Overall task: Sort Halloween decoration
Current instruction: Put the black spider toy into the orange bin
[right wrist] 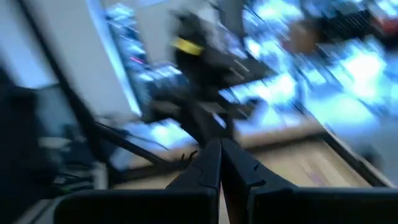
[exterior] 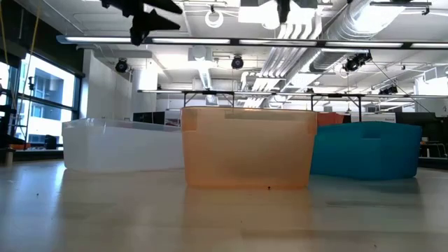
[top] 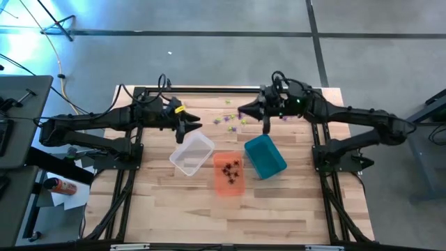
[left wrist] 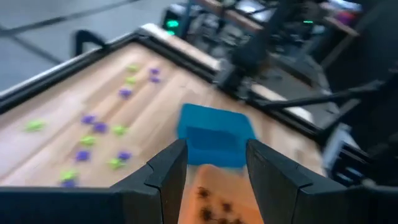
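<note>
Left jaws apart, right jaws closed, above three bins (top: pixel 263 156).

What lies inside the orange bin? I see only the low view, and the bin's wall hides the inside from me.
Observer: Black trinkets lie in the orange bin.
Operator: Where are the pieces that are not sorted yet?
Observer: Purple and green trinkets lie scattered on the table beyond the bins, between the two arms.
Operator: How do the pincers stand?
Observer: The left pincer is open by the far edge of the clear bin. The right pincer is shut, by the far end of the teal bin.
</note>
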`<state>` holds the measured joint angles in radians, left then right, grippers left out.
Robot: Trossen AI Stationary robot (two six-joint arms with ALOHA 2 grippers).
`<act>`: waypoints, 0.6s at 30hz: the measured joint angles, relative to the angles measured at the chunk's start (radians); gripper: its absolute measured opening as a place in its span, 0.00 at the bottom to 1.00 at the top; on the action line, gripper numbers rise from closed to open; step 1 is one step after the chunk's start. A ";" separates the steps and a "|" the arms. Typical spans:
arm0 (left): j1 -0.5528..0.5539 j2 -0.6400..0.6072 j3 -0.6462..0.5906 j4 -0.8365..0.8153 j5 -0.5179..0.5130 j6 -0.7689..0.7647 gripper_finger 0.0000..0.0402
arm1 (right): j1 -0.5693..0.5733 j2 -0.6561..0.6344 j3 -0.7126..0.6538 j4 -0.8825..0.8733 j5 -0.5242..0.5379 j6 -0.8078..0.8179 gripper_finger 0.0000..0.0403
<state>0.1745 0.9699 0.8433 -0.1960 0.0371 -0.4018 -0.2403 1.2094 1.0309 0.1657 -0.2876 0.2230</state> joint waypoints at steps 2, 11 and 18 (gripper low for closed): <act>0.000 -0.004 0.000 0.040 0.039 0.024 0.38 | 0.047 0.011 0.000 0.076 -0.009 -0.047 0.00; 0.000 -0.010 0.000 0.257 0.172 0.126 0.38 | 0.193 0.017 0.000 0.098 0.104 -0.119 0.00; 0.000 -0.010 0.000 0.254 0.167 0.123 0.38 | 0.214 0.017 0.000 0.089 0.119 -0.119 0.00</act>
<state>0.1749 0.9600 0.8433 0.0583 0.2043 -0.2784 -0.0263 1.2263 1.0309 0.2551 -0.1685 0.1036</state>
